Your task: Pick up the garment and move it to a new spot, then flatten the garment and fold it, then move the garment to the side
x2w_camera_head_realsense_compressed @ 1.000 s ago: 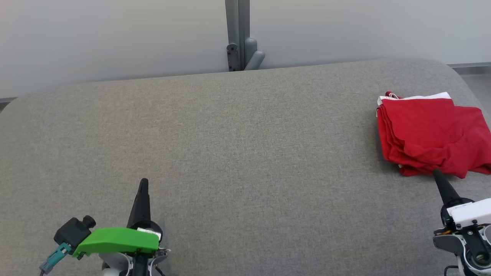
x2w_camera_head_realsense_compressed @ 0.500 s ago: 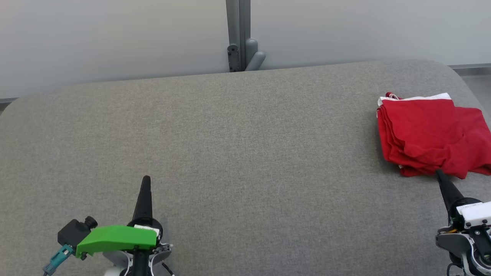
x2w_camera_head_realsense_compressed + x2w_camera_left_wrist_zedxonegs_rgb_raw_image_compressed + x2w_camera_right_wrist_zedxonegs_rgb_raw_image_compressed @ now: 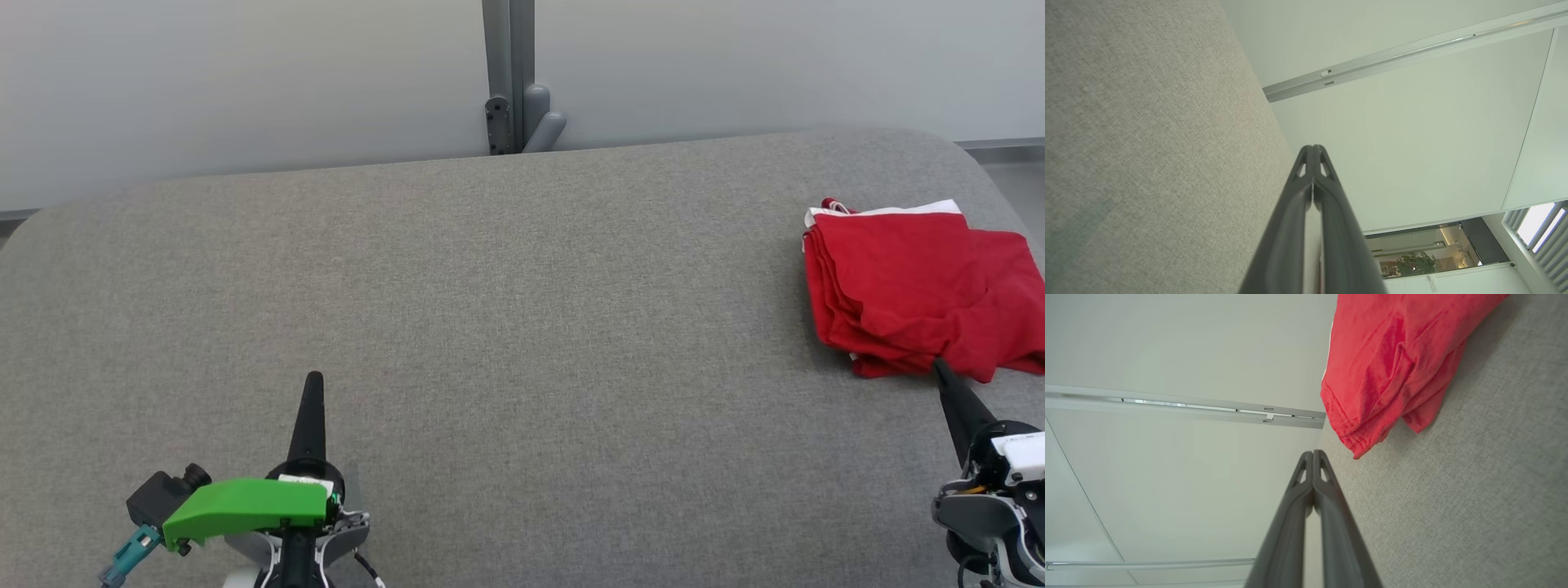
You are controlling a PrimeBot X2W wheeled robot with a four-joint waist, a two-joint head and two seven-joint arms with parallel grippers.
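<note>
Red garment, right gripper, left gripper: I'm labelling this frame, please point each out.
red garment (image 3: pixel 914 286), head view, middle of its top fold.
right gripper (image 3: pixel 939 366), head view, tip of its shut fingers.
left gripper (image 3: pixel 313 377), head view, tip of its shut fingers.

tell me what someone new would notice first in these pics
The red garment, folded in a stack at the right end of the grey surface, draws the eye first. The right gripper, shut, points at its near edge. Next comes the green cover behind the left gripper, also shut, at lower left.
</note>
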